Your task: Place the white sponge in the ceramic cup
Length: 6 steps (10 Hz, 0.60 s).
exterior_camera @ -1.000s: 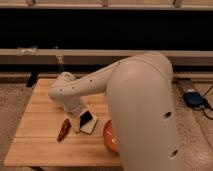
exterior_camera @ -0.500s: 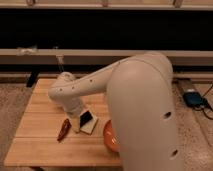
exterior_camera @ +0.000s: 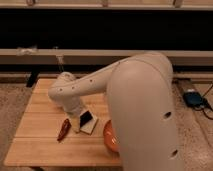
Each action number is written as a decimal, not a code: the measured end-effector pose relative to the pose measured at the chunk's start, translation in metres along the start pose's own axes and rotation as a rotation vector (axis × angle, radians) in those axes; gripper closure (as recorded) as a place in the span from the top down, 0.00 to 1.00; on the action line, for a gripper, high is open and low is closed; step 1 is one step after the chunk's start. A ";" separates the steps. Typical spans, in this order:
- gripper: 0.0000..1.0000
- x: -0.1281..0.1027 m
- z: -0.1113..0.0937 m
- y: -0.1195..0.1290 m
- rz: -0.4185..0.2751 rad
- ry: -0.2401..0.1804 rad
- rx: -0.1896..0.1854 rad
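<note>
Camera view, nearest first: the arm's white shell point(exterior_camera: 145, 115) fills my right foreground and hides part of the orange bowl point(exterior_camera: 110, 139). Just beyond, the gripper point(exterior_camera: 77, 125) sits low over the wooden table point(exterior_camera: 40, 145), between the dark-red item point(exterior_camera: 63, 130) and the white sponge point(exterior_camera: 91, 127). A black part of the gripper is in front of the sponge. I cannot tell whether the gripper holds anything. I judge this the pick-up step. I see no ceramic cup, so next comes a sure hold, a lift, then finding it.
</note>
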 end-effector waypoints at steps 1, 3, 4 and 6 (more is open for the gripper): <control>0.80 0.000 0.000 0.000 0.001 0.001 0.000; 0.80 0.006 0.004 0.000 0.015 0.009 0.006; 0.80 0.018 0.009 0.000 0.029 0.013 0.012; 0.80 0.045 0.018 0.004 0.071 0.010 0.016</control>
